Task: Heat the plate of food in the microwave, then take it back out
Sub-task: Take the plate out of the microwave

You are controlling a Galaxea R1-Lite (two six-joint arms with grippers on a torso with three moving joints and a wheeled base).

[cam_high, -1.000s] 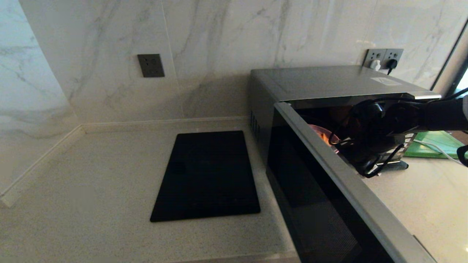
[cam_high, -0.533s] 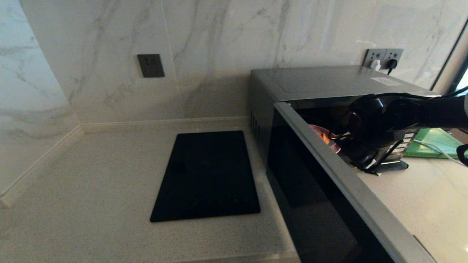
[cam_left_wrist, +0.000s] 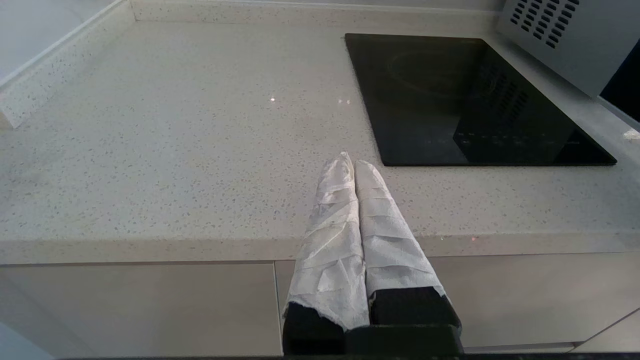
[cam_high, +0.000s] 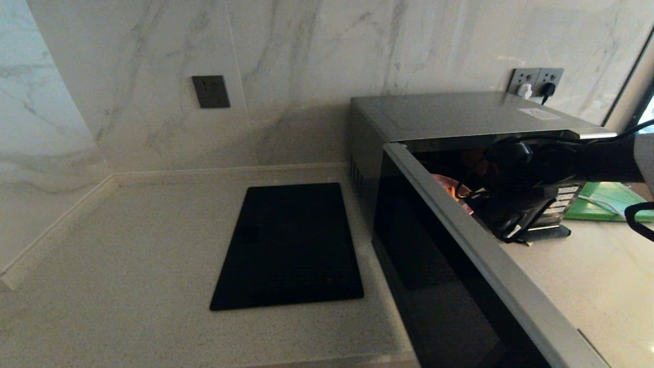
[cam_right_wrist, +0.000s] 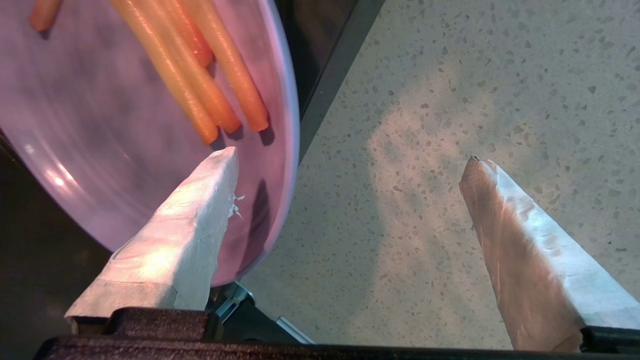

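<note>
The microwave [cam_high: 460, 115] stands at the right with its black glass door [cam_high: 460, 276] swung out toward me. Just inside its mouth lies the lavender plate [cam_high: 448, 185] with several golden fries [cam_right_wrist: 200, 90]. My right gripper [cam_high: 483, 202] reaches in from the right and is open. In the right wrist view, one of its fingers [cam_right_wrist: 200, 210] hangs over the plate [cam_right_wrist: 100, 130] near the rim, while the other stands over the speckled counter, so the rim lies between them untouched. My left gripper [cam_left_wrist: 350, 161] is shut on nothing, parked over the counter's front edge.
A flat black cooktop [cam_high: 288, 245] lies on the counter left of the microwave. A green cutting board [cam_high: 608, 202] sits behind my right arm, past the button panel [cam_high: 559, 204]. Wall sockets [cam_high: 536, 79] with plugs are above the microwave.
My right wrist has shifted slightly at the microwave's mouth. The plate and the door stay where they were.
</note>
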